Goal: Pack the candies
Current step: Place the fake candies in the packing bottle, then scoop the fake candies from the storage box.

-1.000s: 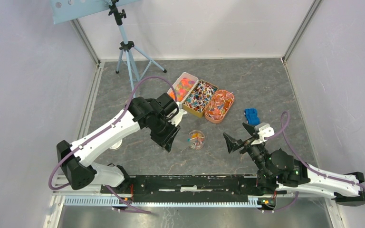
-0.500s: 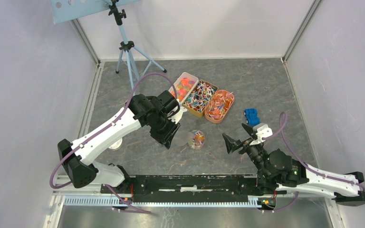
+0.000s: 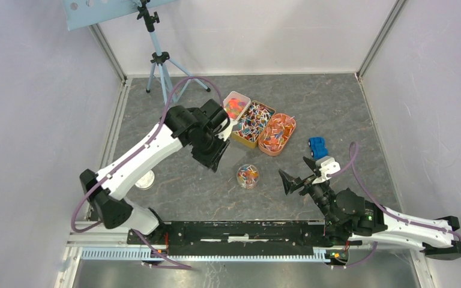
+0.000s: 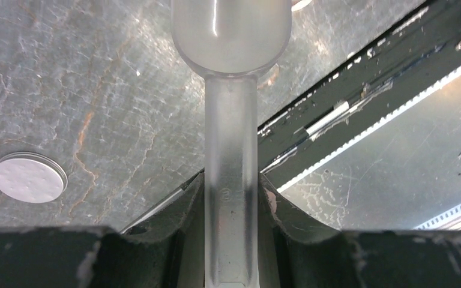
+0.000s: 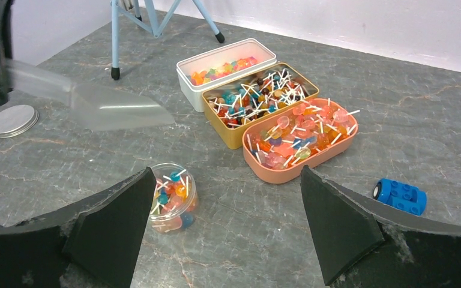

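My left gripper (image 3: 215,159) (image 4: 231,180) is shut on the handle of a translucent plastic scoop (image 4: 231,36) (image 5: 120,108). It holds the scoop in the air, left of and a little beyond a small clear cup (image 3: 248,176) (image 5: 171,204) that has candies in it. I see no candy inside the scoop. More candies fill a white box (image 3: 235,107) (image 5: 228,66), a gold box (image 3: 252,123) (image 5: 255,99) and an orange oval box (image 3: 277,133) (image 5: 300,135) behind the cup. My right gripper (image 3: 297,173) (image 5: 228,180) stands open and empty, just right of the cup.
A small blue toy car (image 3: 317,146) (image 5: 400,195) lies right of the orange box. A round white lid (image 3: 146,179) (image 4: 29,177) (image 5: 13,120) rests on the floor at the left. A tripod (image 3: 162,66) stands at the back left. Pale walls close in three sides.
My left gripper has carried the scoop up and back from the cup's left side toward the boxes. The right gripper has crept slightly left, still open.
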Robot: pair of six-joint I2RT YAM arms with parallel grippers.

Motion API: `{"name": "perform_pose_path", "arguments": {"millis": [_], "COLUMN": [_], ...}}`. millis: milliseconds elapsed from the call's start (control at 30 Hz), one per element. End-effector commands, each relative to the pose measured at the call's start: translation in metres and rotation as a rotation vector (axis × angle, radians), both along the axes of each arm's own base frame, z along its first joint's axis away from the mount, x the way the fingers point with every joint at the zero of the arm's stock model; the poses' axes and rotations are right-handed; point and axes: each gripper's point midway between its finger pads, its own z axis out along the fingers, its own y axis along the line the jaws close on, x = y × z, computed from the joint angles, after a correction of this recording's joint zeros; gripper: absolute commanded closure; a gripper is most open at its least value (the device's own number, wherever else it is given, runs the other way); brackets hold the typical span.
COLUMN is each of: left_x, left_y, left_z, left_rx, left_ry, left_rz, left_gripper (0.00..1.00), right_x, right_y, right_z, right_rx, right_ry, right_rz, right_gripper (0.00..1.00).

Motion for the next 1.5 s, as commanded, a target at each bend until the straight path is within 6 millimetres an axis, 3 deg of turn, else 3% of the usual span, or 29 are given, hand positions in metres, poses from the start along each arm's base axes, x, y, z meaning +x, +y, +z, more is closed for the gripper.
{"name": "perform_pose_path", "arguments": {"millis": [0,233,367,500,700,1000,1467], "left_x": [0.03,0.087,0.121,0.143,0.166,0.187,0.218], "left_y": [-0.012,-0.023,-0.031,-0.044,-0.045,-0.034,-0.053], "left_z": [0.008,0.006,-0.004,-0.018,-0.041,-0.072,-0.086], "left_rx": [0.002,0.061,0.096,0.075,0.132,0.231,0.198], "left_ry": [-0.056,-0.08,-0.091,-0.055,-0.055,-0.041,-0.101], "left_rz": [-0.032,-0.019,-0.008,0.008,-0.003,0.016,0.019], "left_gripper": [0.98,0.98,0.98,0.98,0.98,0.98,0.98], "right_x": [-0.002,-0.005,-0.005,-0.005,-0.006,-0.005,-0.005], "right_y": [0.006,0.011,0.014,0.016,0.017,0.016,0.02], "right_z": [0.003,-0.001,0.0,0.003,0.003,0.007,0.005], "right_rx": [0.039,0.039,0.045,0.033,0.023,0.033,0.02], "right_ry": [0.008,0.023,0.019,0.019,0.022,0.014,0.013], "right_rz": [0.015,0.043,0.054,0.06,0.066,0.062,0.062], "right_gripper": [0.02,0.02,0.02,0.02,0.02,0.02,0.02]}}
